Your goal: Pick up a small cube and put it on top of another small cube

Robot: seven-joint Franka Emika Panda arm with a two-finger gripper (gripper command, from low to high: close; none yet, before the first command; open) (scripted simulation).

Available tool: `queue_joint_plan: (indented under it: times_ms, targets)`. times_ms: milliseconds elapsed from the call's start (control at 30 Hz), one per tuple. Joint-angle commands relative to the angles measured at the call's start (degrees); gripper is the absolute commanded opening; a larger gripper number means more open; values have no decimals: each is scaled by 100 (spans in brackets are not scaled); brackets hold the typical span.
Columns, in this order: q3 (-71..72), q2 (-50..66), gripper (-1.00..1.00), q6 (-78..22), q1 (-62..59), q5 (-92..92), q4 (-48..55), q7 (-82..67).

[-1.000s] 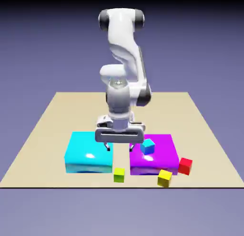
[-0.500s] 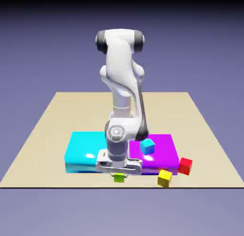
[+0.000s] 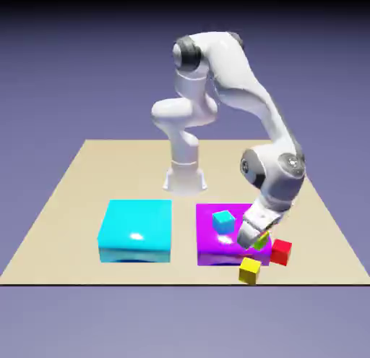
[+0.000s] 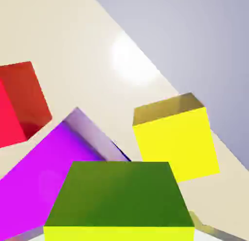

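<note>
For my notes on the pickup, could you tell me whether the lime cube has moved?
Yes: the lime cube, gripped, has gone from before the cyan block rightward beside the red cube.

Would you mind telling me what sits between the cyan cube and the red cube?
The gripper, fingers shut on the lime cube, hangs between the small cyan cube and small red cube, per the exterior view.

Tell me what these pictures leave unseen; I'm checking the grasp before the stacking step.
- Gripper fingertips: hand view, hidden behind the large lime cube; exterior view, too small.
- Lime cube: exterior view, mostly hidden by the gripper.
- Red cube: hand view, cut by the left edge.
- Cyan cube: outside the hand view.
</note>
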Motion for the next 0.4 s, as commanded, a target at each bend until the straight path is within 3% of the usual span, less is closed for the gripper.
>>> queue_joint_plan:
  times_ms: [0, 133, 267, 300, 367]
  targets:
    - [208, -33, -100, 14, 20, -196, -24, 3]
    - [735, -122, -100, 126, -86, -581, -158, 150]
    - [472, 524, -100, 938, 7, -985, -370, 427]
    - [472, 524, 100, 938, 7, -985, -370, 427]
    - [553, 326, 100, 689, -22, -861, -305, 342]
